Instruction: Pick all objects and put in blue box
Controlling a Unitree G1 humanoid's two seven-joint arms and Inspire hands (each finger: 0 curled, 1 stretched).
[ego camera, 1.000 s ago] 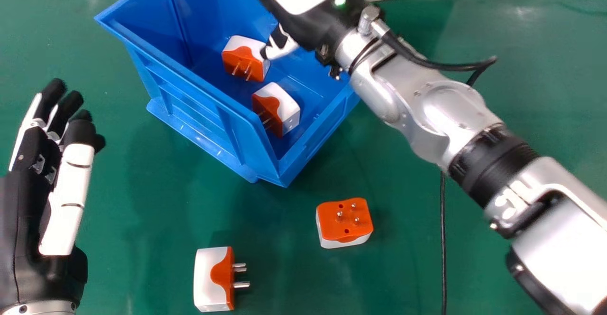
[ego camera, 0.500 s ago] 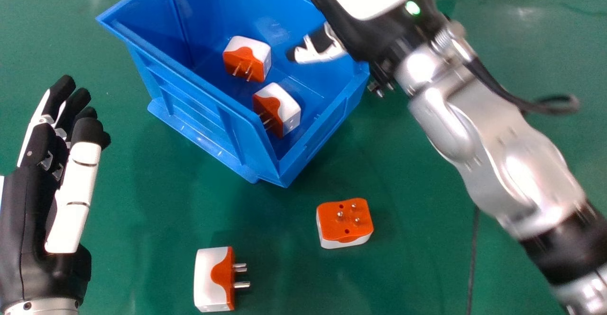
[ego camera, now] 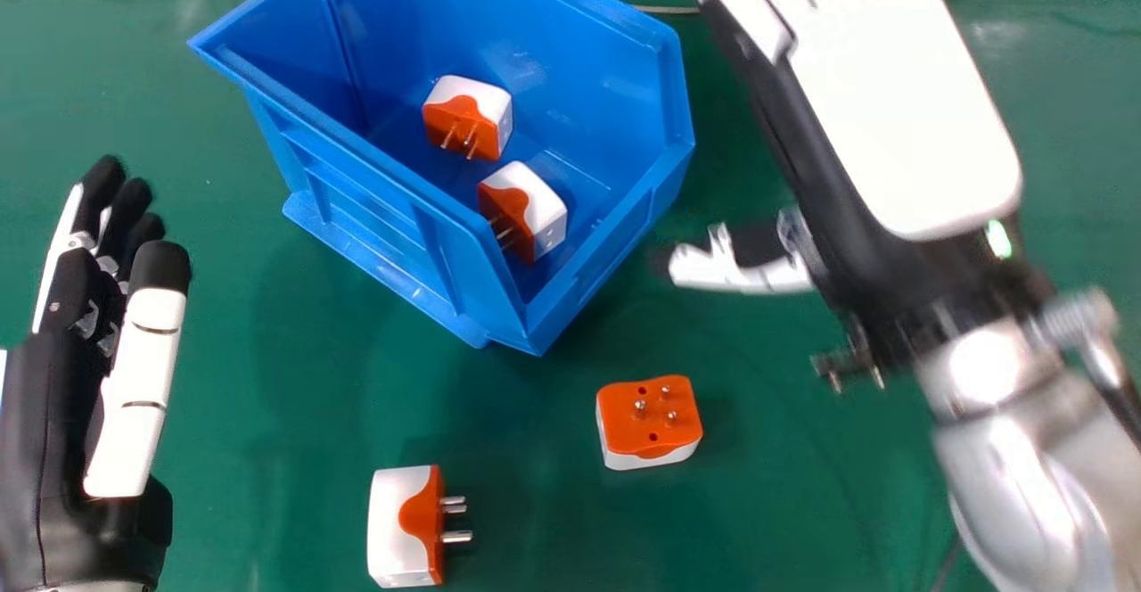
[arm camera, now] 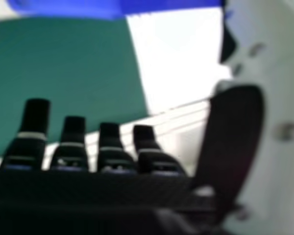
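Right robot hand (ego camera: 900, 111) — fingers straight, apart — near blue box (ego camera: 357, 204), left robot hand (ego camera: 58, 396) outstretched

White shells, black joints, silver forearm.

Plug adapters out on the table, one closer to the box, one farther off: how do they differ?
The closer adapter lies orange face up, pins pointing upward; the farther adapter has its orange face and pins turned toward the head view's right. Three pins show on the closer adapter, two on the farther adapter. Both are orange and white, outside the blue box.
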